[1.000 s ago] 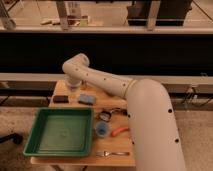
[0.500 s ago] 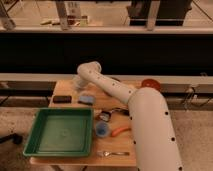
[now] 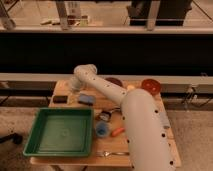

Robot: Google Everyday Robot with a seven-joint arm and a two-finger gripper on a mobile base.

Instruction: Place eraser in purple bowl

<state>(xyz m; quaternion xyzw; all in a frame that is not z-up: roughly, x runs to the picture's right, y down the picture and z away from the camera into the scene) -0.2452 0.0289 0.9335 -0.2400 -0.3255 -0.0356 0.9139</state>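
Observation:
The eraser is a small dark block lying at the back left of the wooden table. The purple bowl stands at the back middle, partly hidden behind my white arm. My gripper hangs below the wrist over the back left of the table, just right of and behind the eraser and next to the light-blue pad. It holds nothing that I can see.
An orange-red bowl stands at the back right. A green tray fills the front left. A blue cup, a small can, an orange object and a fork lie near the middle front.
My arm's wrist end has swung to the right and a little lower. The bowls at the back have come into view. The eraser has stayed in place.

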